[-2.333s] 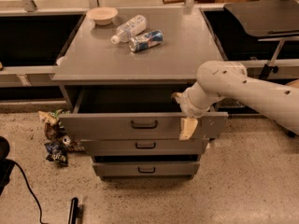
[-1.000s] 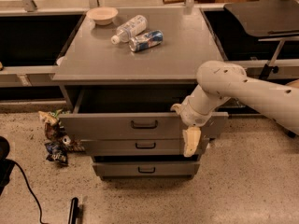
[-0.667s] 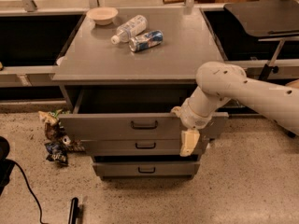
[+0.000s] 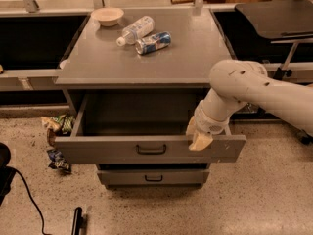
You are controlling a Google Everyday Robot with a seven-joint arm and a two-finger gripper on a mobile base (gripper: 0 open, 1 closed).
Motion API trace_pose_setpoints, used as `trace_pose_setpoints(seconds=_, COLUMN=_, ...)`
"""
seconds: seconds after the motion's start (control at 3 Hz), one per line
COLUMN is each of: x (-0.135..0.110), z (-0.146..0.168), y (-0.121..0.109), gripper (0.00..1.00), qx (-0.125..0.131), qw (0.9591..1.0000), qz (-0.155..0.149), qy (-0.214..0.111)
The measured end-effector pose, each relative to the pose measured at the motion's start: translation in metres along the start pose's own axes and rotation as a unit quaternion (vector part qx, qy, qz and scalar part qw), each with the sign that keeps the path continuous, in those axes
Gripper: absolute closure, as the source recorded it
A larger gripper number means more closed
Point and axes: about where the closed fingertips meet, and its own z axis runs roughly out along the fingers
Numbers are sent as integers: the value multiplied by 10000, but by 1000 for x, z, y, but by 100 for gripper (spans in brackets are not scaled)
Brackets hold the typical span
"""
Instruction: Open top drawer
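Observation:
The top drawer [image 4: 98, 151] of the grey metal cabinet [image 4: 146, 62] is pulled well out, and its dark inside shows with nothing visible in it. Its tall flat front has a small black bar handle [image 4: 151, 150] at the centre. My gripper [image 4: 199, 137], on the white arm coming from the right, sits on the top edge of the drawer front, right of the handle. One narrower drawer [image 4: 154, 177] shows below, partly hidden by the open front.
On the cabinet top lie a tan bowl [image 4: 107, 16], a plastic bottle [image 4: 137, 29] and a can [image 4: 153, 42]. Snack bags [image 4: 56, 124] lie on the floor to the left, and a black object [image 4: 77, 220] lies near the front. A dark table [image 4: 274, 13] stands at the right.
The top drawer has slid much further out toward the camera. My gripper has moved with its front edge. The drawer front now hides the middle drawer.

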Motion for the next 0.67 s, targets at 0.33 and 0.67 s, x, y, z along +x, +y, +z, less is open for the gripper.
trace_pose_setpoints(seconds=0.33, x=-1, z=-8, y=6, gripper=89, qx=41, qw=10000, qz=37, qy=67)
trace_pose_setpoints(seconds=0.67, x=-1, z=-6, y=15, gripper=100, qx=15, qw=9999, qz=112, qy=-8)
